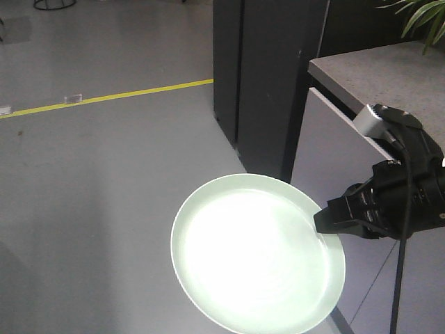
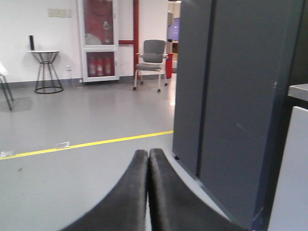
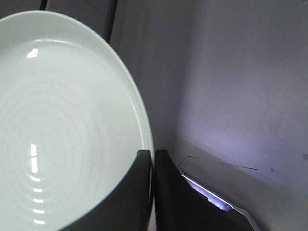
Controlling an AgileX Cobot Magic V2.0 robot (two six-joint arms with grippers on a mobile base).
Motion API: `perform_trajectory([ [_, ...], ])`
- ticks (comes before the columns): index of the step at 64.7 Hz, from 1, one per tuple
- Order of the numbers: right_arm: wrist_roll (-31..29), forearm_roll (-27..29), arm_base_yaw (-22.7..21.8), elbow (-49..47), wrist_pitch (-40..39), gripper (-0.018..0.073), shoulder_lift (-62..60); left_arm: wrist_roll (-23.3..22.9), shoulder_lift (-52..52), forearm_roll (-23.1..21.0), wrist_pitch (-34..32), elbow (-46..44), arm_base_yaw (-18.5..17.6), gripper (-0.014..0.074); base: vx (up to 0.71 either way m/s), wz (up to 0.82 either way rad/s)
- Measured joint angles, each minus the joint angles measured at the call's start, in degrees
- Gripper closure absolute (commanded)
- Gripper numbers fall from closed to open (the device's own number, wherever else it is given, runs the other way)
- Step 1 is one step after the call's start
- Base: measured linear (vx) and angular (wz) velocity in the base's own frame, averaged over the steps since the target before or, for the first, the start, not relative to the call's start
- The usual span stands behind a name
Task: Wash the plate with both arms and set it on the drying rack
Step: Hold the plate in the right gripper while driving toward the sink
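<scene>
Pinching the plate's (image 1: pixel 257 254) edge, the right gripper (image 1: pixel 325 221) has its two black fingers closed flat on the low upturned rim, one pad on each face. The plate juts away from the fingers, held in the air over the grey floor (image 1: pixel 90 181). In the front view it sits just below the foot of the dark grey partition (image 1: pixel 268 76). Its face is turned up toward the camera. It is round, smooth and pale mint green. The front view washes its middle out in glare, while the right wrist view shows faint concentric rings across its well. A small grey camera module (image 1: pixel 368 120) sits on top of the bulky black wrist, and a black cable (image 1: pixel 401 264) drops from the wrist out of the picture.

The left gripper (image 2: pixel 147 154) has its matte black, curved fingers (image 2: pixel 134 183) pressed together along their length with nothing between them. They point level, out toward the partition.

To the right of the partition stands a cabinet with a flat pale front (image 1: pixel 327 153) and a speckled grey countertop (image 1: pixel 375 69). The right arm hangs close in front of this cabinet. Green plant leaves (image 1: pixel 424 21) show above the far corner of the countertop.

Left of the partition a yellow line (image 1: pixel 104 97) crosses the smooth floor. Beyond the line, the left wrist view shows a grey office chair (image 2: pixel 153 57) nearest the partition. Further left is a red-framed fire extinguisher cabinet (image 2: pixel 98 41), and then a round side table (image 2: pixel 45 70) on wire legs against the white wall.
</scene>
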Motion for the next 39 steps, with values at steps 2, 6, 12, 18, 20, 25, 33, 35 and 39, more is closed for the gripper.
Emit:
perform_trajectory([
  [2,0.0,0.0,0.0,0.0,0.0,0.0567,0.0,0.0,0.0,0.0,0.0,0.0,0.0,0.0603,0.11,-0.34],
  [6,0.0,0.0,0.0,0.0,0.0,0.0567,0.0,0.0,0.0,0.0,0.0,0.0,0.0,0.0603,0.10,-0.35],
  [12,0.0,0.0,0.0,0.0,0.0,0.0567,0.0,0.0,0.0,0.0,0.0,0.0,0.0,0.0603,0.10,-0.35],
  [18,0.0,0.0,0.0,0.0,0.0,0.0567,0.0,0.0,0.0,0.0,0.0,0.0,0.0,0.0603,0.09,-0.35],
  [20,0.0,0.0,0.0,0.0,0.0,0.0567,0.0,0.0,0.0,0.0,0.0,0.0,0.0,0.0603,0.09,-0.34],
  [25,0.0,0.0,0.0,0.0,0.0,0.0567,0.0,0.0,0.0,0.0,0.0,0.0,0.0,0.0603,0.09,-0.34],
  [33,0.0,0.0,0.0,0.0,0.0,0.0567,0.0,0.0,0.0,0.0,0.0,0.0,0.0,0.0603,0.08,-0.33],
  [35,0.0,0.0,0.0,0.0,0.0,0.0567,0.0,0.0,0.0,0.0,0.0,0.0,0.0,0.0603,0.08,-0.33],
  [39,0.0,0.0,0.0,0.0,0.0,0.0567,0.0,0.0,0.0,0.0,0.0,0.0,0.0,0.0603,0.09,-0.33],
])
